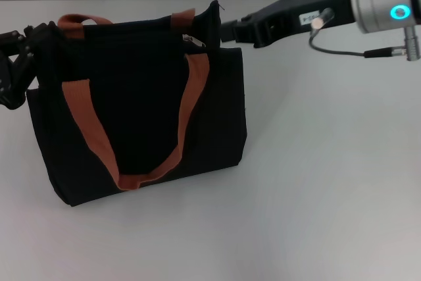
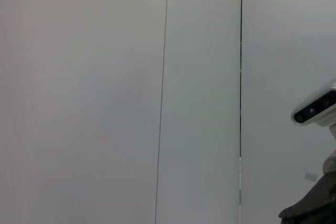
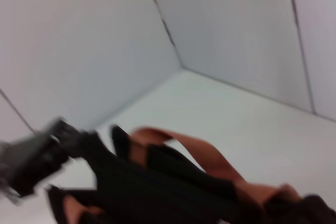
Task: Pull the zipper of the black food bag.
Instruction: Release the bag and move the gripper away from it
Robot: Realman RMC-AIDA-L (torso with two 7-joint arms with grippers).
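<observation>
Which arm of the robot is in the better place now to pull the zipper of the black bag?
Probably the right. In the head view the right gripper is at the top right corner of the black fabric food bag, close to the small silver zipper tab. The left gripper sits at the bag's far left end.

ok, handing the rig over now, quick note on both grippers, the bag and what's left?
Left gripper: at the left top end of the large black fabric food bag, seemingly bracing it; grip unclear.
Right gripper: at the bag's right top corner, near the small silver metal zipper pull; grip unclear.
Bag stands upright on the white table, rust-orange handles draped.
Done: both arms positioned. Left: confirm hold on the pull, draw it along.
</observation>
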